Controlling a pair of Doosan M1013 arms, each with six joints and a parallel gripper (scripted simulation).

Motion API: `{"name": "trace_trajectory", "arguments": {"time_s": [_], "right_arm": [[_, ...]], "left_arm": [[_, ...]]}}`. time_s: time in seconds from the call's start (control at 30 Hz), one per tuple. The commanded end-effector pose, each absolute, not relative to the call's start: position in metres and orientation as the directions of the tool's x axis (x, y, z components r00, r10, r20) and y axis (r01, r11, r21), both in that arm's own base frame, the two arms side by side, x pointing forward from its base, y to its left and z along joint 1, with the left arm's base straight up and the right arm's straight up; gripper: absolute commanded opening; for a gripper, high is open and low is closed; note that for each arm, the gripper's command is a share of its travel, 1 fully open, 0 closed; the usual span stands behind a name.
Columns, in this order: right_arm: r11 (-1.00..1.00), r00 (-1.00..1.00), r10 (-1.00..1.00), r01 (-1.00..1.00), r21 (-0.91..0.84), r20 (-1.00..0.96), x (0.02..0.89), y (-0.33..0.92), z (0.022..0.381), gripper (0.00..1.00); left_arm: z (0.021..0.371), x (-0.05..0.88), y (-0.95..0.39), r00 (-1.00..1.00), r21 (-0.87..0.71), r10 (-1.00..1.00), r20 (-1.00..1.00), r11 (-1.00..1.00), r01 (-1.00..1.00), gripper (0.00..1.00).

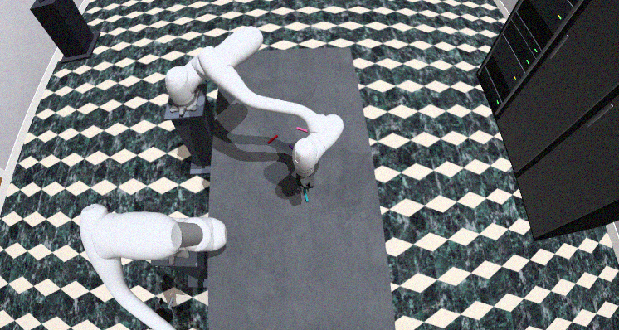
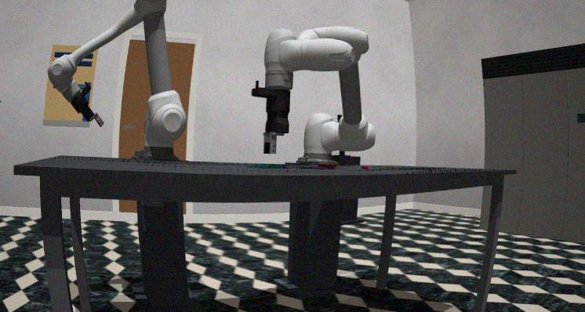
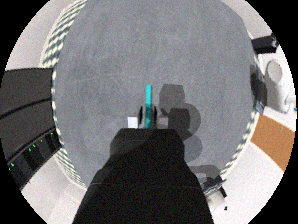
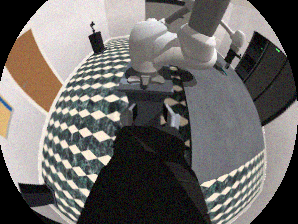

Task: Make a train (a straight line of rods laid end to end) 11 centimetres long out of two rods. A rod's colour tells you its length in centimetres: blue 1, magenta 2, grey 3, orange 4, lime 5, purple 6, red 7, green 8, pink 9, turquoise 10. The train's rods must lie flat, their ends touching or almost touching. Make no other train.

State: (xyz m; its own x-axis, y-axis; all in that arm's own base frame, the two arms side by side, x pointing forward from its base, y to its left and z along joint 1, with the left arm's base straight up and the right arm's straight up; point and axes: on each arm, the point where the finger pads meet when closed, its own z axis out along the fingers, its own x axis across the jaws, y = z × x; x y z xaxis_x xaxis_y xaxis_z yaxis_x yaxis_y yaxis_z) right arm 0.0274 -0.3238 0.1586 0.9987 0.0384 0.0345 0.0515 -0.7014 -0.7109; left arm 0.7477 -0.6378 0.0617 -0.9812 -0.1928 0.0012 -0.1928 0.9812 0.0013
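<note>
A turquoise rod lies flat on the grey table. My left gripper is partly open and empty. It hangs above the table over the near part of the turquoise rod, hiding some of it in the left wrist view. A red rod, a pink rod and a purple rod lie apart, further along the table. The arm partly covers the purple rod in the top view. My right gripper is open and empty, off the table. A blue rod cannot be made out.
The left arm reaches over the table and may hide other rods. The right arm stands beside the same long table side. A dark cabinet stands on the floor past the opposite long edge.
</note>
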Motion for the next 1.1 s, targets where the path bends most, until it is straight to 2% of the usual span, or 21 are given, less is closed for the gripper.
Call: {"name": "trace_trajectory", "arguments": {"time_s": [0.0, 0.13, 0.47, 0.5, 1.07], "right_arm": [[-0.707, 0.999, 0.026, 0.045, -0.706, 0.038, 0.03, -0.323, 0.159, 1.0], [-0.707, 0.999, 0.026, 0.045, -0.706, 0.038, 0.03, -0.323, 0.159, 1.0], [-0.707, 0.999, 0.026, 0.045, -0.706, 0.038, 0.03, -0.323, 0.159, 1.0], [-0.707, 0.999, 0.026, 0.045, -0.706, 0.038, 0.03, -0.323, 0.159, 1.0], [-0.707, 0.999, 0.026, 0.045, -0.706, 0.038, 0.03, -0.323, 0.159, 1.0]], "left_arm": [[0.092, 0.752, -0.636, -0.981, -0.003, -0.194, -0.003, 0.981, -0.194, 0.54], [0.109, 0.752, -0.636, -0.981, -0.003, -0.194, -0.003, 0.981, -0.194, 0.54], [0.117, 0.752, -0.636, -0.981, -0.001, -0.194, -0.001, 0.981, -0.194, 0.54], [0.117, 0.752, -0.636, -0.981, -0.001, -0.194, -0.001, 0.981, -0.194, 1.0], [0.117, 0.752, -0.636, -0.981, -0.002, -0.194, -0.002, 0.981, -0.194, 1.0]]}}
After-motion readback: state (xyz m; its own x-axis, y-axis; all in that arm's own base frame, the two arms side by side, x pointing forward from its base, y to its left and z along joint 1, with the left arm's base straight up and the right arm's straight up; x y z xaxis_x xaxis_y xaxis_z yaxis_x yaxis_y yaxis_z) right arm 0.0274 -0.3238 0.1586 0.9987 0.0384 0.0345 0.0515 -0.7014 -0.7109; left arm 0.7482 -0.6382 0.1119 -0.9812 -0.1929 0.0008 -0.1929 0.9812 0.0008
